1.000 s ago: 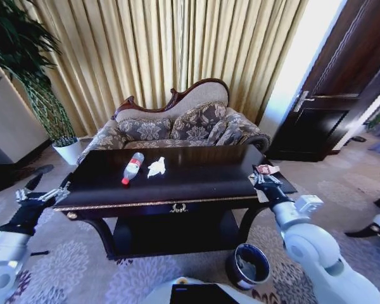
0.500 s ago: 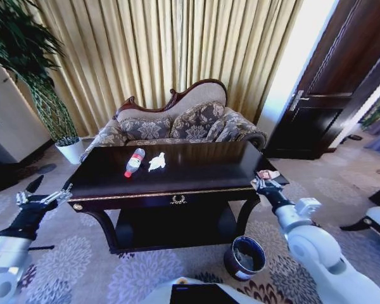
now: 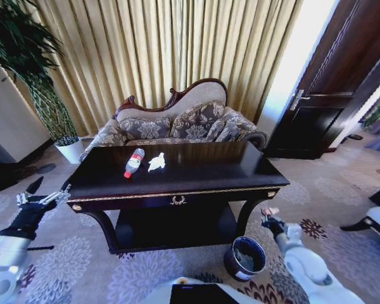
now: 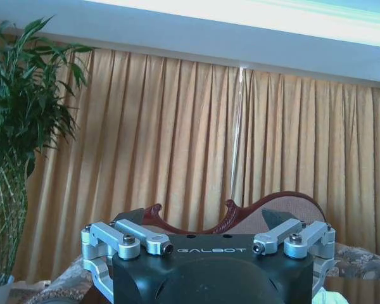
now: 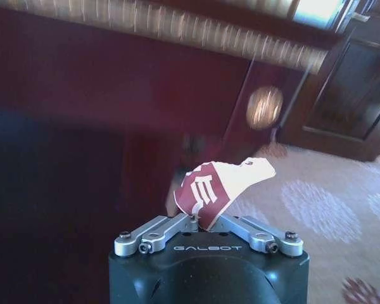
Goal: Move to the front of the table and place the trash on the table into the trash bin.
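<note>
Beside the dark glossy wooden tabletop's (image 3: 196, 166) front right leg, just above the small dark round trash bin (image 3: 246, 258), the right gripper (image 3: 270, 216) has its fingers clenched on one edge of the light, flimsy beige-pink wrapper packet (image 5: 223, 184), while the left gripper (image 3: 43, 197) hangs released at the table's left end.

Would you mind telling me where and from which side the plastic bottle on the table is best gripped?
Grip the bottle around the middle of its clear body, coming down from above. It lies on its side on the table, red cap toward the front edge, so closing across its narrow width looks safest.
</note>
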Motion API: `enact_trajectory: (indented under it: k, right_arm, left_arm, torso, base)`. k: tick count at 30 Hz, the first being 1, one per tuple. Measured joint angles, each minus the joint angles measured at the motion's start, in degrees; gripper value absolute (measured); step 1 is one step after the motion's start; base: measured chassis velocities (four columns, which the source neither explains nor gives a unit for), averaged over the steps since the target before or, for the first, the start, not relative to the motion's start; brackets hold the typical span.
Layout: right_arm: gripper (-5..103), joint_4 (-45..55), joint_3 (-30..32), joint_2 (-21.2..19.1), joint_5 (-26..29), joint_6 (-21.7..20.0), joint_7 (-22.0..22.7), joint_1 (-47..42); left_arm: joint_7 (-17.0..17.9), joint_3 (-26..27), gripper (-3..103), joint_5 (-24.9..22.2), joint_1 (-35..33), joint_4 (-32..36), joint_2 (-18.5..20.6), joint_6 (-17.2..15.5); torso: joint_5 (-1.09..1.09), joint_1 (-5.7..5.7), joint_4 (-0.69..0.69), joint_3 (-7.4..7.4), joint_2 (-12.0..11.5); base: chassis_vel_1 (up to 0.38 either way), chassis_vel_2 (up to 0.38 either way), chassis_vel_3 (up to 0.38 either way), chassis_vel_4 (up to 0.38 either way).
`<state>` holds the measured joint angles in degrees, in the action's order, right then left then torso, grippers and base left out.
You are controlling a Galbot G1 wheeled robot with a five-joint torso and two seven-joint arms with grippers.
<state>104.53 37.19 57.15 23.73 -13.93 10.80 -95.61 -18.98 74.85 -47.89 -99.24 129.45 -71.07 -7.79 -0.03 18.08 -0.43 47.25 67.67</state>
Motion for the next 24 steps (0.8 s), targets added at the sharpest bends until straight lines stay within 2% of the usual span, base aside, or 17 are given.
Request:
enact_trajectory:
  k: [3, 4, 7, 14, 16, 18, 23, 24]
  right_arm:
    - [2, -8.07, -3.12, 1.23, -4.59, 0.47, -1.17, 3.80]
    - [2, -8.07, -3.12, 1.23, -4.59, 0.47, -1.17, 3.80]
    - [2, -17.40, -5.88, 2.83, -6.00, 1.35, -2.57, 9.13]
    - [2, -29.62, -7.74, 5.45, -8.85, 2.81, -4.37, 14.20]
    - [2, -35.79, -7.56, 6.33, -14.33, 5.24, -4.58, 16.89]
    - [0, -37.20, -7.42, 6.54, -15.50, 5.86, -4.60, 17.52]
    - [21, -39.29, -6.55, 7.61, -16.78, 6.92, -4.53, 18.85]
    - [21, -39.01, -6.44, 7.83, -16.70, 6.99, -4.44, 18.87]
  left_arm:
    - [-0.27, -0.06, 100, 0.09, -0.21, -0.47, 0.04, -0.21]
    - [-0.27, -0.06, 100, 0.09, -0.21, -0.47, 0.04, -0.21]
    - [-1.04, 0.27, 100, 0.11, -0.73, -1.21, 0.30, -0.35]
    - [-1.08, -0.09, 100, 0.26, -0.63, -1.98, -0.09, -0.21]
    - [-1.08, -0.38, 100, 0.57, -0.29, -1.98, -0.23, -0.20]
    - [-1.07, -0.40, 100, 0.61, -0.17, -1.97, -0.23, -0.20]
    - [-1.06, -0.51, 100, 0.49, 0.17, -1.97, 0.05, -0.23]
    - [-1.06, -0.56, 100, 0.48, 0.12, -1.99, 0.05, -0.23]
  torso:
    - [0.02, 0.00, -0.01, 0.00, 0.00]
    - [0.02, 0.00, -0.01, 0.00, 0.00]
    - [0.05, 0.00, 0.04, 0.00, 0.00]
    - [0.02, 0.00, -0.01, 0.00, 0.00]
    - [0.03, 0.00, 0.01, 0.00, 0.00]
    - [0.03, 0.00, 0.01, 0.01, 0.00]
    - [0.03, 0.00, 0.00, 0.01, 0.00]
    - [0.02, 0.00, 0.01, 0.01, 0.00]
  base:
    - [0.000, 0.000, 0.000, 0.000]
    - [0.000, 0.000, 0.000, 0.000]
    - [0.000, 0.000, 0.000, 0.000]
    - [0.000, 0.000, 0.000, 0.000]
    - [0.000, 0.000, 0.000, 0.000]
    - [0.000, 0.000, 0.000, 0.000]
    - [0.000, 0.000, 0.000, 0.000]
    - [0.000, 0.000, 0.000, 0.000]
